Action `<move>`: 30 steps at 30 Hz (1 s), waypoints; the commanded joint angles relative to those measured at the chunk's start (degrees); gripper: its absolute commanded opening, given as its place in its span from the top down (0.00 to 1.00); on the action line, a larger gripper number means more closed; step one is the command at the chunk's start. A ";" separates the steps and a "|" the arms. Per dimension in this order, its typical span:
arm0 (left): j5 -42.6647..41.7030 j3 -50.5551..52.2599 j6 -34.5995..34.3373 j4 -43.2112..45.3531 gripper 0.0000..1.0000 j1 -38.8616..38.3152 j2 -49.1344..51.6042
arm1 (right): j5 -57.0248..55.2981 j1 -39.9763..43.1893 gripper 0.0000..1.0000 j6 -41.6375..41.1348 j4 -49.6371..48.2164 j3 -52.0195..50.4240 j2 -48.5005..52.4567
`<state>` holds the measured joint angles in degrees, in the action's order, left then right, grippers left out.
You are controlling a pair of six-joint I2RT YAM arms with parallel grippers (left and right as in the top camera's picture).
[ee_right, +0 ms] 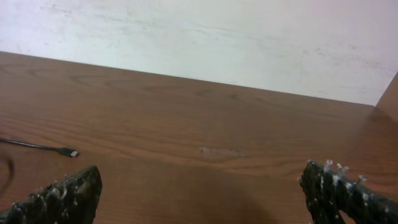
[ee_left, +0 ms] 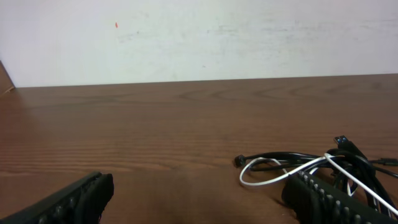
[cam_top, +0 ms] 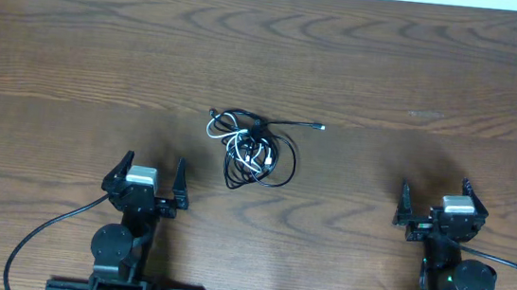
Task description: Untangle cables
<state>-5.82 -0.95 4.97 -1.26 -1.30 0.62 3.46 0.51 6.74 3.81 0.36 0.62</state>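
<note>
Left of the cables (cam_top: 253,149), the left gripper (cam_top: 154,160) stands spread wide, holding nothing; well right of them, the right gripper (cam_top: 434,185) is equally spread and empty. The cables lie in a black-and-white tangle on the tabletop (cam_top: 389,72), touched by neither.

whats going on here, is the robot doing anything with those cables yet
Nothing is being handled right now. The cables, black ones and a white one, lie in one knotted bundle in the middle of the wooden table, with one black plug end trailing out to the side. The left gripper and right gripper both sit open near the front edge, apart from the bundle and holding nothing. The untangling looks not yet begun.
</note>
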 commanded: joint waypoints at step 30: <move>2.80 -5.20 -8.41 26.10 0.06 -0.17 -0.33 | 0.31 2.78 0.01 0.63 0.24 -0.04 14.91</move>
<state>-2.85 -1.34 1.67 26.41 -1.30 0.58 3.44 2.98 6.74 3.86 0.36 14.68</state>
